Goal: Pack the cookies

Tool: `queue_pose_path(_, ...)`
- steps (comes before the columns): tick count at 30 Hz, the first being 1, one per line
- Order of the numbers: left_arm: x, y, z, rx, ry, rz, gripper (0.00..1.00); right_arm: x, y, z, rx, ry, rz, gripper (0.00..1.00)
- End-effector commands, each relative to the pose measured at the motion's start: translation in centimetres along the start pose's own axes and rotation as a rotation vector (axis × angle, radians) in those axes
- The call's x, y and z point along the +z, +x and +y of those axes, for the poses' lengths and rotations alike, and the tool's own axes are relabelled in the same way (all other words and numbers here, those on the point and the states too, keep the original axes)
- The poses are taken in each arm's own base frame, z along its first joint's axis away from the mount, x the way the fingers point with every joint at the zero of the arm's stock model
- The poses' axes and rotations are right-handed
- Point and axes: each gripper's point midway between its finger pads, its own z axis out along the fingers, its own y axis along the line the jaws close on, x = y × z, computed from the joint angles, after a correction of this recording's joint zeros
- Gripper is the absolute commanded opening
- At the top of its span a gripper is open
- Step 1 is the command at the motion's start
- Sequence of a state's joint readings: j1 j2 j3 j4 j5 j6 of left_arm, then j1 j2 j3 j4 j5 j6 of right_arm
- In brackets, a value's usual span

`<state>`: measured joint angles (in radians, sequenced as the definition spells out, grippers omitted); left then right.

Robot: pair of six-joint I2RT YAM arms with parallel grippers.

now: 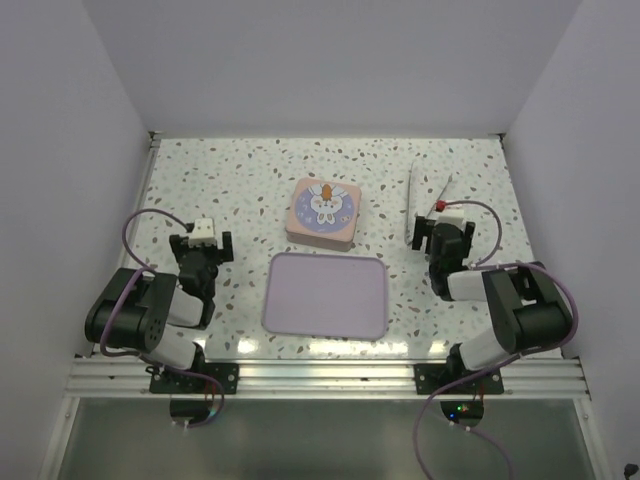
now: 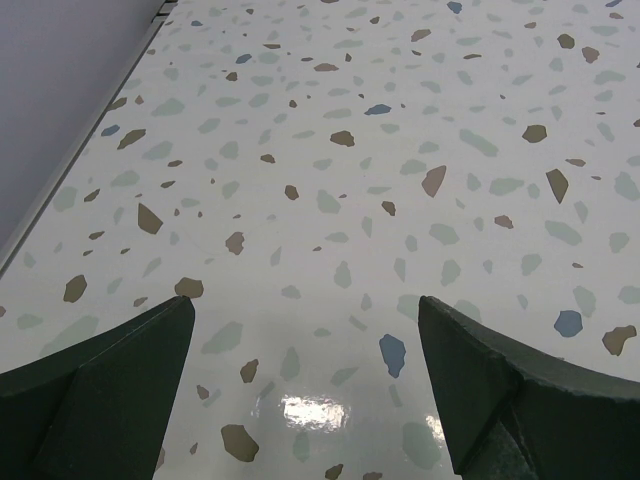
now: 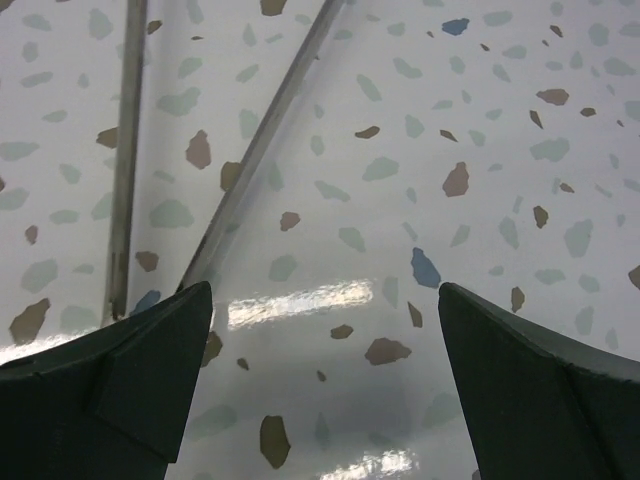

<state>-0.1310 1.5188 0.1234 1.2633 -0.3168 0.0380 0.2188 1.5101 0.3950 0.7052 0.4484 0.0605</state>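
Observation:
No cookies show in any view. A square tin (image 1: 321, 212) with a pink rabbit-print lid sits shut at the middle back of the table. A lavender tray (image 1: 326, 295) lies empty in front of it. My left gripper (image 1: 203, 247) is open and empty left of the tray, and the left wrist view shows it (image 2: 305, 305) over bare speckled tabletop. My right gripper (image 1: 443, 240) is open and empty right of the tray, and the right wrist view shows it (image 3: 325, 290) just above the table.
A pair of metal tongs lies at the back right, just beyond my right gripper. Its arms (image 3: 255, 155) run across the right wrist view. White walls close in the table at the left, back and right.

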Motion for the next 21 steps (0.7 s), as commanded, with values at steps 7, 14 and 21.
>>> queue_pose_path(7, 0.8, -4.5, 0.5, -0.058, -0.026, -0.165, 1.00, -0.8, -4.6, -0.6, 0.118, -0.054, -0.302, 0.99)
queue_pose_path(14, 0.8, -4.5, 0.5, -0.058, -0.026, -0.166, 1.00, 0.4, -4.3, 0.3, 0.082, -0.076, -0.221, 0.99)
queue_pose_path(21, 0.8, -4.5, 0.4, -0.058, -0.026, -0.165, 1.00, 0.4, -4.1, 0.3, 0.075, -0.080, -0.211, 0.99)
